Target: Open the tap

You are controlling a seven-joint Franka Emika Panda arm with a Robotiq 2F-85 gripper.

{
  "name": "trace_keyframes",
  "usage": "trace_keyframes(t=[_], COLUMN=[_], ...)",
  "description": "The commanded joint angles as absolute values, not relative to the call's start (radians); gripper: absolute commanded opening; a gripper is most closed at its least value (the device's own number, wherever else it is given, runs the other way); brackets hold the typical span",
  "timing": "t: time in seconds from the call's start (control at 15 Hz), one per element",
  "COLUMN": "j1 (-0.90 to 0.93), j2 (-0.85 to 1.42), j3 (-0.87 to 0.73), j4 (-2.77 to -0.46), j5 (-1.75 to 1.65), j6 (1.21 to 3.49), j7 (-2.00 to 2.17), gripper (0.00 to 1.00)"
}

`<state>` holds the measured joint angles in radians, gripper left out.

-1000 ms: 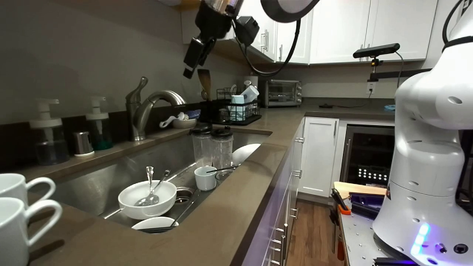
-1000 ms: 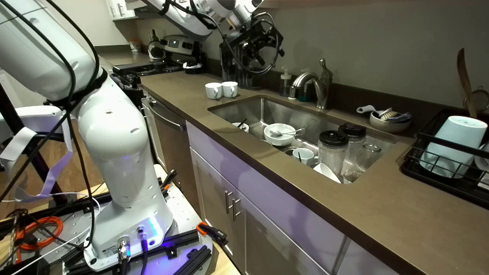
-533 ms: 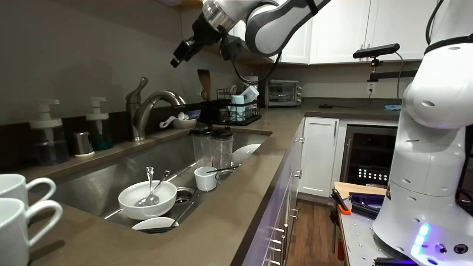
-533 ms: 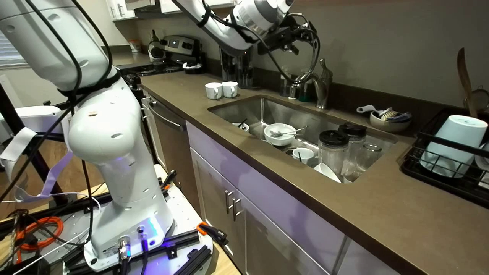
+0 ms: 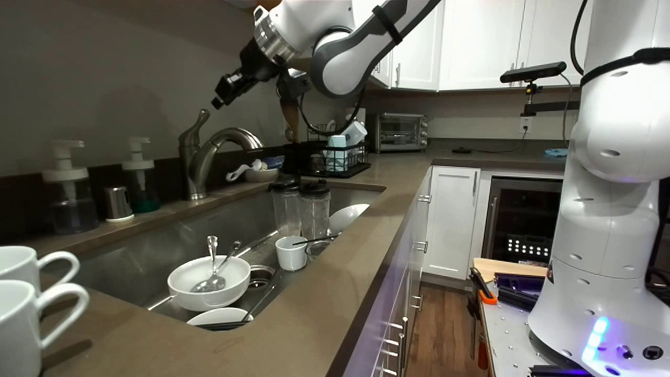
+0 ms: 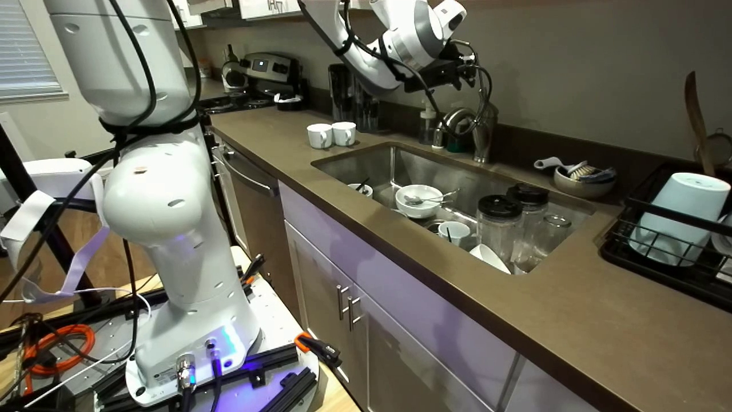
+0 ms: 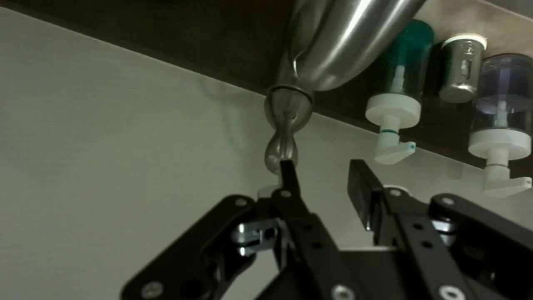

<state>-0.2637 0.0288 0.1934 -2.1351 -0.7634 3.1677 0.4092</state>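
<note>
The tap [image 5: 201,162] is brushed steel, with an arched spout and an upright lever handle [image 5: 194,131] on top. My gripper [image 5: 220,98] hovers just above and slightly right of the lever's tip in an exterior view. Seen from the wrist, the tap [image 7: 349,46] hangs upside down, and its lever [image 7: 288,116] ends behind the left fingertip. The gripper [image 7: 320,166] is partly open, with only wall visible between its fingers. Whether the left finger touches the lever I cannot tell. Cables partly cover the tap [image 6: 482,140] in an exterior view.
Pump bottles [image 5: 138,178] and a small metal canister [image 5: 118,203] stand beside the tap. Below, the sink [image 6: 394,157] holds a white bowl [image 6: 419,200], cups and lidded jars [image 6: 498,229]. A brush bowl [image 6: 583,182] and a black dish rack [image 6: 663,274] sit on the far side.
The arm has swung over the sink and moved level towards the tap. My gripper has gone from well away from the lever to close above its tip. The tap looks the same.
</note>
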Motion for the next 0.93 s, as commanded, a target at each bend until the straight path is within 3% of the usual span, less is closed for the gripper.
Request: trace_keyframes(t=[0.0, 0.07, 0.33, 0.4, 0.87], j1=[-0.245, -0.241, -0.235, -0.235, -0.235], j2=[0.050, 0.053, 0.055, 0.061, 0.105], j3=[0.203, 0.203, 0.198, 0.198, 0.194], j4=[-2.098, -2.094, -2.078, -2.072, -2.037], j5=[-0.775, -0.778, -0.802, -0.803, -0.802], j6=[3.101, 3.087, 3.036, 3.030, 3.027], j7=[0.420, 0.424, 0.442, 0.444, 0.429], gripper=[0.15, 0.06, 0.00, 0.05, 0.06])
